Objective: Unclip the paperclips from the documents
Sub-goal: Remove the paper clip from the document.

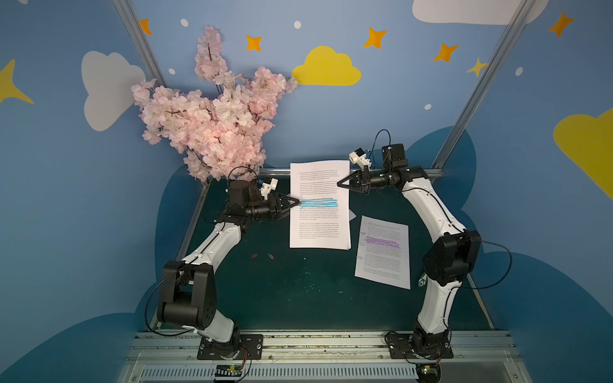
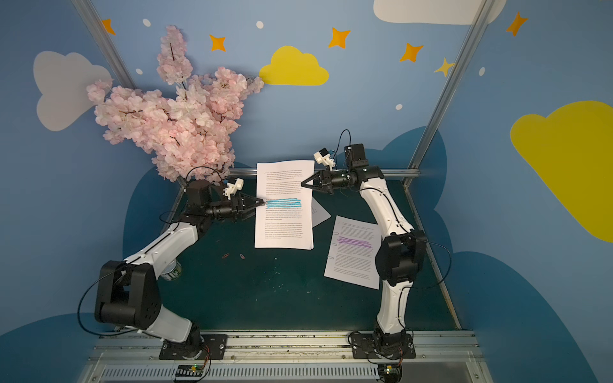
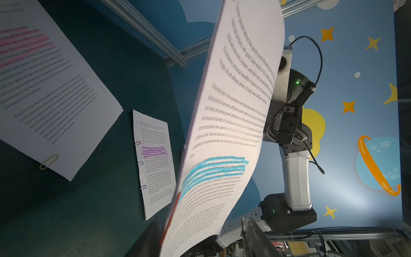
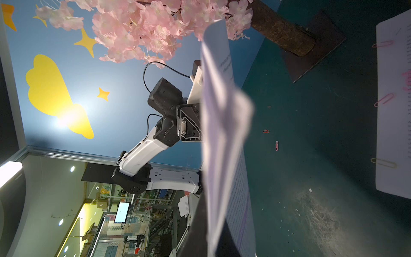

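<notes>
The blue-highlighted document (image 1: 319,205) hangs in the air between both arms. My right gripper (image 1: 339,183) is shut on its right edge, the fingers pinching the sheets (image 4: 211,231). At its left edge my left gripper (image 1: 298,201) is open, its jaws apart on either side of the paper (image 3: 199,222), where a blurred red paperclip (image 3: 175,207) sits. The purple-highlighted document (image 1: 383,252) lies flat with three paperclips (image 3: 140,163) on one edge. The pink-highlighted document (image 4: 393,111) lies under the raised one with pink clips (image 4: 383,100) and a pale one (image 3: 49,161).
Two loose paperclips, red (image 1: 254,256) and pink (image 1: 271,256), lie on the green mat (image 1: 265,291) near the left arm. An artificial blossom tree (image 1: 212,112) stands at the back left on a dark base (image 4: 315,44). Small paper scraps (image 1: 308,275) dot the mat.
</notes>
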Robot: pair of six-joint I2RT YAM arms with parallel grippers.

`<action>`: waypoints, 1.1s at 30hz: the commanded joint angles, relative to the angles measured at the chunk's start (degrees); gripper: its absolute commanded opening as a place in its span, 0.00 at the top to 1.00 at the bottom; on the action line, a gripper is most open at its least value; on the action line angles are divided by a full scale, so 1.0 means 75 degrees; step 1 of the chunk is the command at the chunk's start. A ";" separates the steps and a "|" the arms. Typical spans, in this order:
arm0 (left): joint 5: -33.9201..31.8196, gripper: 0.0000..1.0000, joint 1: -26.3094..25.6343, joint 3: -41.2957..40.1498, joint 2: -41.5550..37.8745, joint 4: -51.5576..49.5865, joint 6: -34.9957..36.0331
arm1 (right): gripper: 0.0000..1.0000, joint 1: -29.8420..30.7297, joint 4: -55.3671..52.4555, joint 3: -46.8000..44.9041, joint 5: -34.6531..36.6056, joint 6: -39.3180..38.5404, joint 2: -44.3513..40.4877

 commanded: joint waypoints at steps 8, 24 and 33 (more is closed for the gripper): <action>-0.0265 0.58 0.0024 0.0313 -0.0159 -0.0713 0.0608 | 1.00 0.0064 -0.0114 -0.0123 -0.0056 -0.0114 -0.0387; -0.0381 0.76 0.0027 0.0315 -0.0196 -0.0896 0.0786 | 1.00 0.0236 -0.0090 -0.0271 -0.0064 -0.0095 -0.0519; -0.0441 0.88 0.0038 0.0314 -0.0261 -0.1147 0.0962 | 1.00 0.0203 0.0027 -0.0201 -0.0066 0.0051 -0.0448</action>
